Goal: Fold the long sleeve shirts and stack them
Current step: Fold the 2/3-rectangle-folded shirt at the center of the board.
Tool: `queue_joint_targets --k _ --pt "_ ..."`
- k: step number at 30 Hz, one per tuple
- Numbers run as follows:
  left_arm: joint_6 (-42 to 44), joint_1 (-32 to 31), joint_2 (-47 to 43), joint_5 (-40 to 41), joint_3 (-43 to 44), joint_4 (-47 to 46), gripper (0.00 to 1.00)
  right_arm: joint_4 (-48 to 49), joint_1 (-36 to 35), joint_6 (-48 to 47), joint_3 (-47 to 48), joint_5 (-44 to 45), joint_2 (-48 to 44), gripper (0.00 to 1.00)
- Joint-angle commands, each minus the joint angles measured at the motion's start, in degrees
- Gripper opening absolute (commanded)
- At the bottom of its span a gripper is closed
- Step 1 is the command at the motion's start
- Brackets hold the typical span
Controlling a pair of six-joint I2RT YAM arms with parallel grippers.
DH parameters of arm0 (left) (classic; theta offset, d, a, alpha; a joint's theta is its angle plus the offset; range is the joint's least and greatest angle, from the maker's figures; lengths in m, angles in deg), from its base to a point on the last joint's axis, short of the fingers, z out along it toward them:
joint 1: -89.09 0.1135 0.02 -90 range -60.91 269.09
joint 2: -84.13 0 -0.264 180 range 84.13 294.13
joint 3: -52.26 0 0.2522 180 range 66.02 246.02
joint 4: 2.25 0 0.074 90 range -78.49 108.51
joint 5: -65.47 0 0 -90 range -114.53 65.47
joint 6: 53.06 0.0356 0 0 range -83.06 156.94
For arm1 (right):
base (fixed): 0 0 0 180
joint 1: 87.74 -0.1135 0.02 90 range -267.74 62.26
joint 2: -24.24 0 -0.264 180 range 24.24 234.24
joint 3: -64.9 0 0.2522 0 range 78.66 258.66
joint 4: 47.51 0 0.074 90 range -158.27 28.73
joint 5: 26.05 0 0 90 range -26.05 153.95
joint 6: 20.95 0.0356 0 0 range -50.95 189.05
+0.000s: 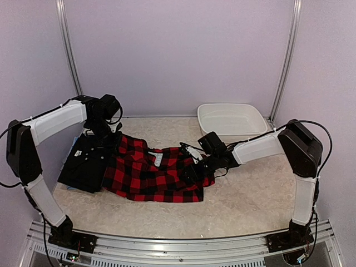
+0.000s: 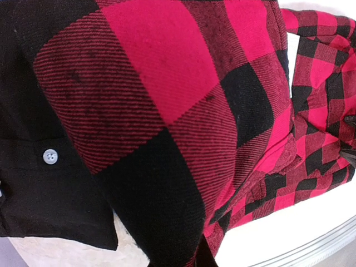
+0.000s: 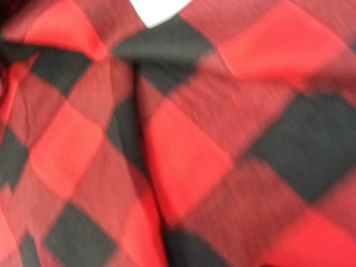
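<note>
The red-and-black checked flannel shirt (image 1: 156,175) is lying spread between the two tools, its left edge overlapping the black buttoned shirt (image 1: 83,164) just beside the left gripper (image 1: 109,135). That gripper is moving above the table with jaws together at the flannel's far left corner, cloth hiding its fingers. The right gripper (image 1: 193,168) is resting at the flannel's right edge; its wrist view is showing only blurred checks, and its jaws are part open.

I find open room over the bare table (image 1: 245,206) at front and right. The checked shirt (image 1: 156,175) and black shirt (image 1: 86,161) cover middle and left; the basin (image 1: 231,119) blocks back right.
</note>
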State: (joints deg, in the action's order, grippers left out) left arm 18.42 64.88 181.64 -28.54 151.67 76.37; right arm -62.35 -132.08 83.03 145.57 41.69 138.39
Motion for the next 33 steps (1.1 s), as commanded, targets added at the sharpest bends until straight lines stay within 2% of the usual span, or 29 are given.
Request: queue_joint_targets --k 1,6,11,19,26,33 --pt "1.8 1.1 -2.8 4.7 -2.1 0.8 0.00 -1.7 -0.2 -1.3 1.1 0.7 -3.1 0.56" --pt "2.3 1.4 -3.7 9.3 -3.8 1.7 0.00 -3.3 -0.1 -1.5 0.9 3.2 -5.3 0.57" --pt "1.0 -1.3 -2.9 11.2 -2.1 3.1 0.00 -8.3 0.1 -1.2 1.8 14.5 -5.4 0.57" --pt "-4.4 -13.9 6.8 25.0 9.8 10.2 0.00 -12.1 1.1 0.9 2.5 21.8 -4.7 0.58" --pt "-9.7 -21.8 17.3 30.0 23.2 13.3 0.00 -14.3 1.5 2.9 1.7 24.2 -5.7 0.58" --pt "-12.6 -24.6 29.8 25.9 37.0 13.4 0.03 -12.6 3.8 4.3 -1.4 22.3 -8.2 0.58"
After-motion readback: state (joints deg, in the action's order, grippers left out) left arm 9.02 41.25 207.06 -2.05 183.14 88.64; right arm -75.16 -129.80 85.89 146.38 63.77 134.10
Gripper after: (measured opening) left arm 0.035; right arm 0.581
